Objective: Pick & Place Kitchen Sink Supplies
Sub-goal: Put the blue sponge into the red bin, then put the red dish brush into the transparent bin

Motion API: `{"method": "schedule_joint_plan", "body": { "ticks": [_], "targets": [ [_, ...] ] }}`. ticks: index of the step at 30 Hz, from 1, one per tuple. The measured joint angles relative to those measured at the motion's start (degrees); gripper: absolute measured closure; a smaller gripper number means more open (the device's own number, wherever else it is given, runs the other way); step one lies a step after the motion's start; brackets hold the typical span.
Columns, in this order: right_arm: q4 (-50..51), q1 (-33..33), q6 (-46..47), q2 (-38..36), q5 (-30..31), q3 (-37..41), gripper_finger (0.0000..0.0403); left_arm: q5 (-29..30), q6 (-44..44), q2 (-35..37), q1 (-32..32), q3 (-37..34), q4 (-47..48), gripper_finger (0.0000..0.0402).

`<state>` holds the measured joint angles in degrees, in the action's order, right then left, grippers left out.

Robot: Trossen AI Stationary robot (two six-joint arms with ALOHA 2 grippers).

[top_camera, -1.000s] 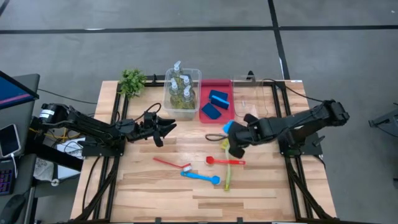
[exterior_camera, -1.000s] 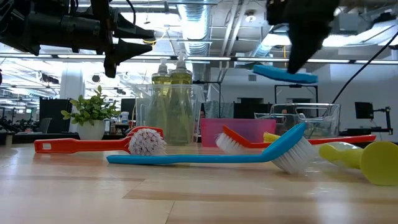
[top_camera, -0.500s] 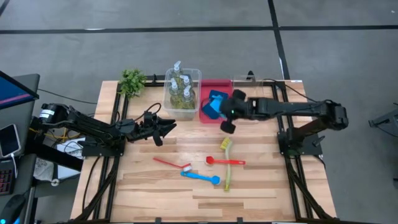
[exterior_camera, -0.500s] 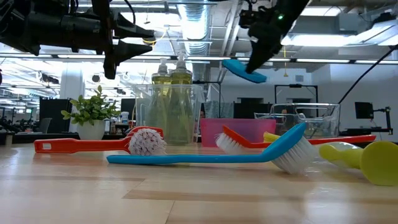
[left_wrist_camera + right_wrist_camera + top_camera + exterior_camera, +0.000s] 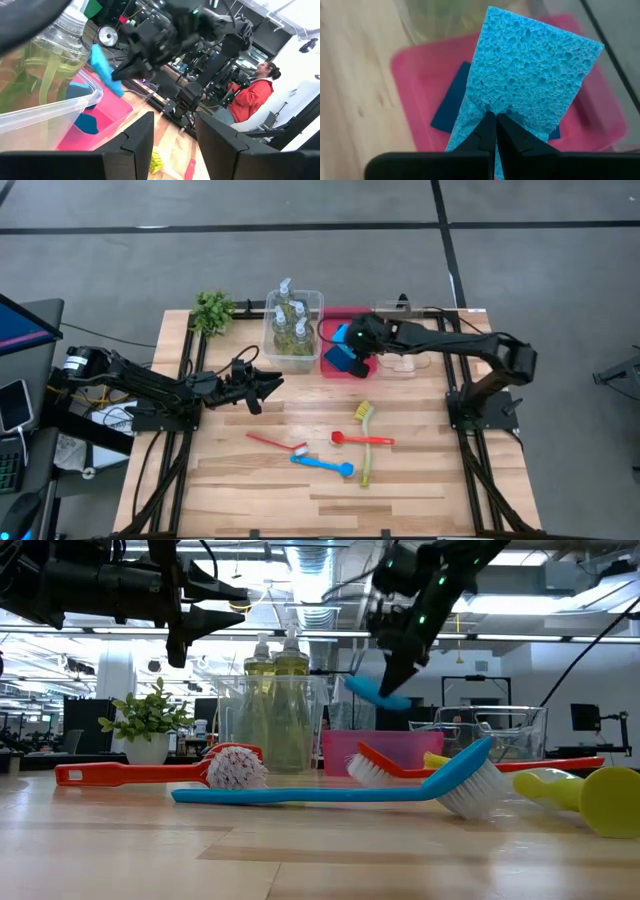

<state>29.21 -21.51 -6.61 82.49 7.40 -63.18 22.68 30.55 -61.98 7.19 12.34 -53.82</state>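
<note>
My right gripper (image 5: 352, 343) hangs over the red tray (image 5: 330, 320) at the table's far side, shut on a light blue sponge (image 5: 530, 75). Two darker blue sponges (image 5: 347, 360) lie flat in the tray. Pump bottles of yellow-green soap (image 5: 290, 325) stand in a clear tub (image 5: 314, 300) left of the tray. Two red brushes (image 5: 278, 443), a blue brush (image 5: 322, 465) and a yellow-green brush (image 5: 364, 455) lie flat on the wooden table. My left gripper (image 5: 272, 381) waits open and level at the table's left, near the tub, with nothing between its fingers. My right gripper pinches the sponge's near edge (image 5: 492, 107) between its two shut fingers. The fingers slant down from the table's right side. The sponge sticks out ahead of the fingertips, tilted (image 5: 375, 692), lifted clear above the tray.
A small green plant (image 5: 212, 310) stands at the far left corner. A second clear tub (image 5: 420, 320) stands right of the tray. A person in a red top (image 5: 250, 100) sits in the room beyond the table.
My right gripper has swung from above the table's right middle toward the far edge and to the left, sinking a little. It now hangs over the red tray. The sponge has gone with it, still held, and now tilts more steeply.
</note>
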Motion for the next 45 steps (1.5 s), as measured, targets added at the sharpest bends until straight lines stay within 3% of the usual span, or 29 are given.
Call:
{"method": "schedule_joint_plan", "body": {
  "ticks": [7, 16, 21, 34, 45],
  "targets": [
    [-1.4, -0.3, 0.0, 4.1, -0.1, 0.0, 0.0389, 0.0, 0.0, 0.0, 0.0, 0.0, 0.0, 0.0257],
    [-1.1, 0.2, 0.5, 3.7, 0.0, 0.0, 0.0289, 0.0, 0.0, 0.0, 0.0, 0.0, 0.0, 0.0257],
    [-0.7, 1.8, 4.2, 2.9, 0.0, 0.0, 0.0258, 0.0, 0.2, 0.0, 0.0, 0.0, 0.0, 0.0257],
    [5.6, 15.4, 5.8, -4.7, -0.1, 0.0, 0.027, -0.4, 0.2, 0.0, 0.0, 0.0, 0.0, 0.0257],
    [7.3, 29.5, 13.7, -1.9, -0.1, 0.0, 0.0274, -4.9, 0.4, 0.0, 0.0, 0.0, 0.0, 0.0257]
  ]
}}
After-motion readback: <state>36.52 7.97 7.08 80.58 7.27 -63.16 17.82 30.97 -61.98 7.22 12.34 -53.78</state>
